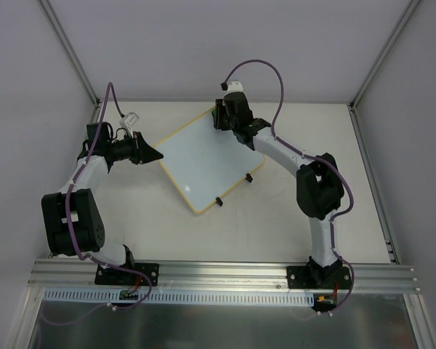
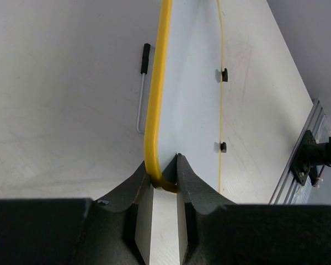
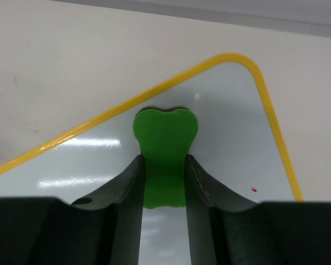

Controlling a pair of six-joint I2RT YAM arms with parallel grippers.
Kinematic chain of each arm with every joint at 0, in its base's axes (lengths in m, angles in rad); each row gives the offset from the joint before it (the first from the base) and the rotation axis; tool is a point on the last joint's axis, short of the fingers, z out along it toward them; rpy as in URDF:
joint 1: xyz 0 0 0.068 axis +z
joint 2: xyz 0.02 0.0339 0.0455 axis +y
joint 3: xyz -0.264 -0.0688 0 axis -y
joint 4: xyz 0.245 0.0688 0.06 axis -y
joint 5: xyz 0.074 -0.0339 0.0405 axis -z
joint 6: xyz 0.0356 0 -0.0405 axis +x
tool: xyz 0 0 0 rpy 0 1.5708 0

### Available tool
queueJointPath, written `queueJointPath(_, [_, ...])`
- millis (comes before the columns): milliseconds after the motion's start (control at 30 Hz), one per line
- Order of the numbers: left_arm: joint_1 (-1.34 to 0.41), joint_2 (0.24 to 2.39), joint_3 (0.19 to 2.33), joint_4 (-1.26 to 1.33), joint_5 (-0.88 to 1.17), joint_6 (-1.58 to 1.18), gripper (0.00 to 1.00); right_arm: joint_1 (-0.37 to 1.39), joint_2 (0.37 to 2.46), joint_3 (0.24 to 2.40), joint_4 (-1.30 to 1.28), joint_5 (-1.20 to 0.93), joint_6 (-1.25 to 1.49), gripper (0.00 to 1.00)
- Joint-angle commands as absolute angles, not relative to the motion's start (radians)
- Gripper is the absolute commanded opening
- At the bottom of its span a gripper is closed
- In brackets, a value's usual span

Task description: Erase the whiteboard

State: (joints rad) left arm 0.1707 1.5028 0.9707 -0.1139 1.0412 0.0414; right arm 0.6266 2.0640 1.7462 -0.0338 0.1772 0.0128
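The right jaws are clamped on a small green eraser block [image 3: 164, 135], its head laid against the glossy white board with the thin yellow frame [image 1: 203, 163], near its far corner. The left jaws pinch the frame at the board's left corner, steadying it. The board lies askew toward the far edge of the counter [image 1: 291, 225], mid-width. Wiping seems nearly finished: one red speck [image 3: 254, 189] shows by the right rim, so I'd sweep there next. A thin black-tipped rod [image 2: 142, 88] beside the board I can't identify.
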Motion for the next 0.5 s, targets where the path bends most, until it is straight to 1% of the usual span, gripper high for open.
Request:
queueJointPath(0, [0.129, 1.509, 0.966, -0.118, 0.962, 0.21, 0.0, 0.661, 2.086, 1.703, -0.061, 0.115, 0.015, 0.01])
queueJointPath(267, [0.129, 1.503, 0.965, -0.121, 0.948, 0.218, 0.0, 0.545, 2.016, 1.536, -0.061, 0.178, 0.118, 0.0])
queueJointPath(467, [0.129, 1.509, 0.969, -0.123, 0.95, 0.216, 0.0, 0.522, 1.959, 1.381, -0.045, 0.19, 0.138, 0.0])
